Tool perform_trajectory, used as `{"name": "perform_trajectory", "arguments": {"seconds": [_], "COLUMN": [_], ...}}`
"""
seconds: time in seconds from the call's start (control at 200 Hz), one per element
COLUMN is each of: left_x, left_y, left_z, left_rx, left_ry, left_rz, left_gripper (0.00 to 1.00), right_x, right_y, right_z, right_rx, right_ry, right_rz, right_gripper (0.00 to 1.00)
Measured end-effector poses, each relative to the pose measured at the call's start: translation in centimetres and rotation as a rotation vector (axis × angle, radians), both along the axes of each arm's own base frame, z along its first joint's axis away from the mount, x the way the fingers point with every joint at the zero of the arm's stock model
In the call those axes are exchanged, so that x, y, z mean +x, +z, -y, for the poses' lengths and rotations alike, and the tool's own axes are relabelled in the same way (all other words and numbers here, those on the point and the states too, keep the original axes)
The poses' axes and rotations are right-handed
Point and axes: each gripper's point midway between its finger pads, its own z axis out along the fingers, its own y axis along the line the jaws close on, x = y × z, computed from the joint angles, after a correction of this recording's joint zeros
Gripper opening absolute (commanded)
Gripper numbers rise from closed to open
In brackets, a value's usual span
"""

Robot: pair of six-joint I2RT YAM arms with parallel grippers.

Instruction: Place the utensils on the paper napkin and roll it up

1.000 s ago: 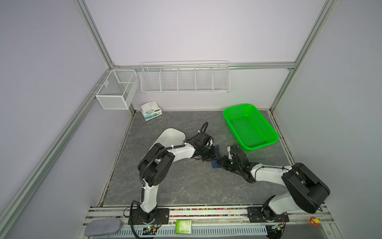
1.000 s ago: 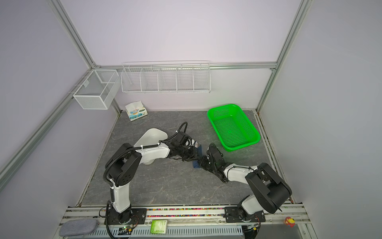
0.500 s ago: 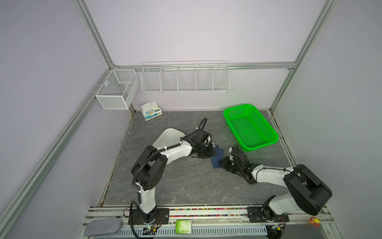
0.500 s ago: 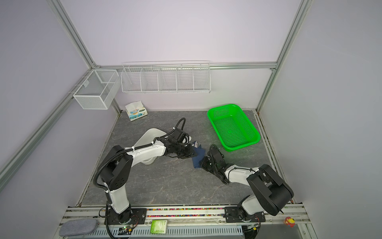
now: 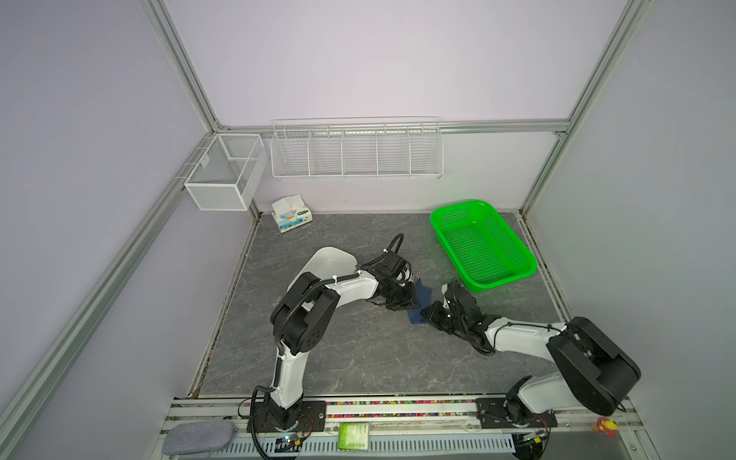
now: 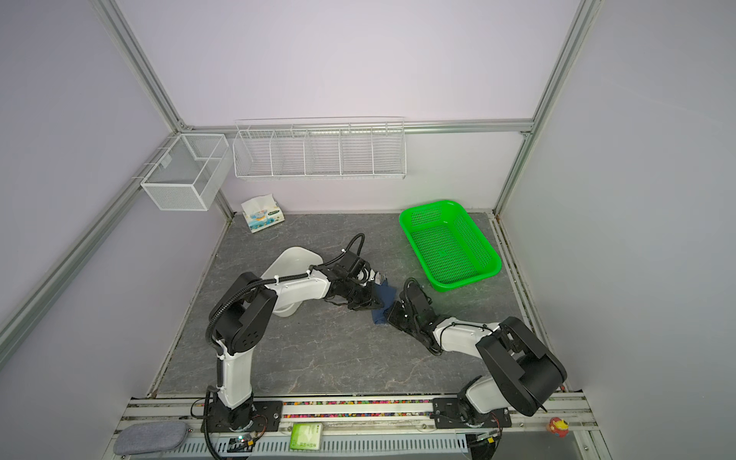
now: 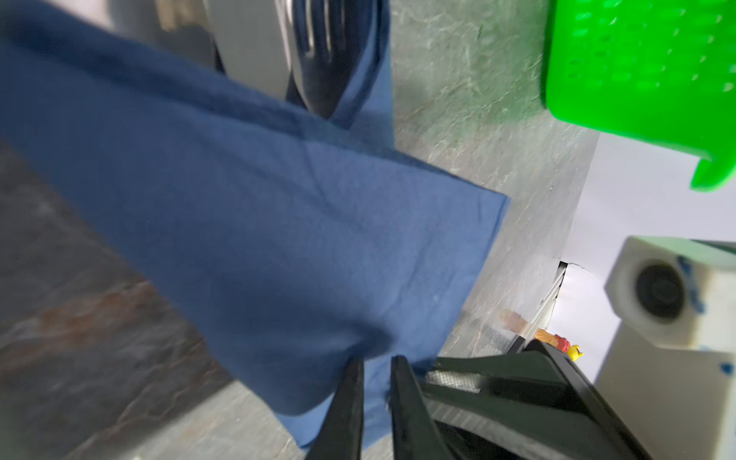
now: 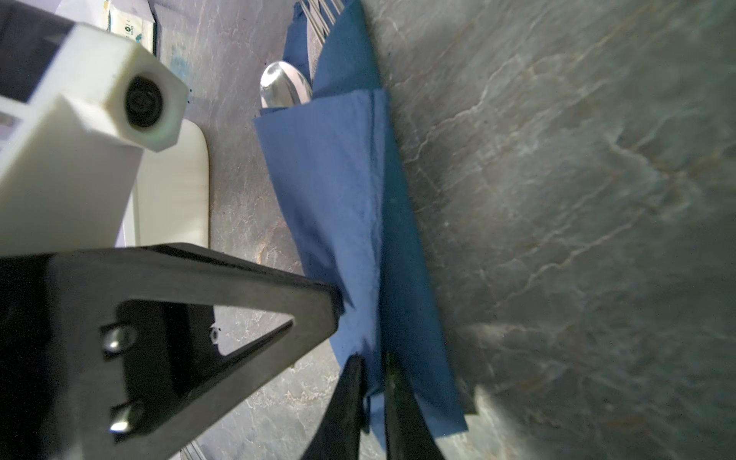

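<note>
In both top views the left gripper [image 5: 414, 307] [image 6: 377, 307] and the right gripper [image 5: 429, 314] [image 6: 394, 314] sit almost tip to tip, low over the table. The paper napkin [image 5: 423, 295] [image 6: 387, 296] lies between and under them as a folded dark blue strip. The jaws are too small here to judge. Silver tips of the utensils [image 5: 415, 277] [image 6: 378, 275] stick out of the napkin's far end, beyond the left gripper. A green basket [image 5: 458, 204] [image 6: 426, 205] stands past the right gripper.

In the left wrist view, the left gripper [image 7: 376, 360] has its jaws narrowed to a slit with the napkin's [image 7: 278, 219] near edge caught in it. The sheet spreads ahead of the fingertips, and the fork [image 7: 318, 47] shows at its far end.

In the right wrist view, the right gripper [image 8: 372, 358] pinches the napkin's [image 8: 338, 179] fold in a similar slit. The strip runs straight ahead, and the spoon [image 8: 284, 89] bowl and fork [image 8: 322, 12] tines poke out at its far end. One of the left gripper's fingers [image 8: 259, 278] meets the napkin just beside the right fingertips, with a white dish [image 8: 175, 191] behind it.
</note>
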Motion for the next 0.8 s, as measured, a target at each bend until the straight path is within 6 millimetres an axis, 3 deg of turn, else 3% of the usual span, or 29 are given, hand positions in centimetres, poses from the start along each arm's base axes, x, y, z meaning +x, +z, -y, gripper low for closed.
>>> {"name": "perform_trajectory", "arguments": {"seconds": [0.325, 0.8], "left_x": [-0.1, 0.2], "left_y": [0.0, 0.3], "left_z": [0.2, 0.6], "left_rx": [-0.014, -0.033], "left_ry": [0.005, 0.015], "left_rz": [-0.018, -0.014], "left_gripper": [0.15, 0.14], "right_x": [0.4, 2.2], "right_y": [0.0, 1.3], "right_z": [0.6, 0.9], "right_rx": [-0.022, -0.011], "right_ry": [-0.013, -0.029], "right_rz": [-0.017, 0.011], "right_gripper": [0.32, 0.32]}}
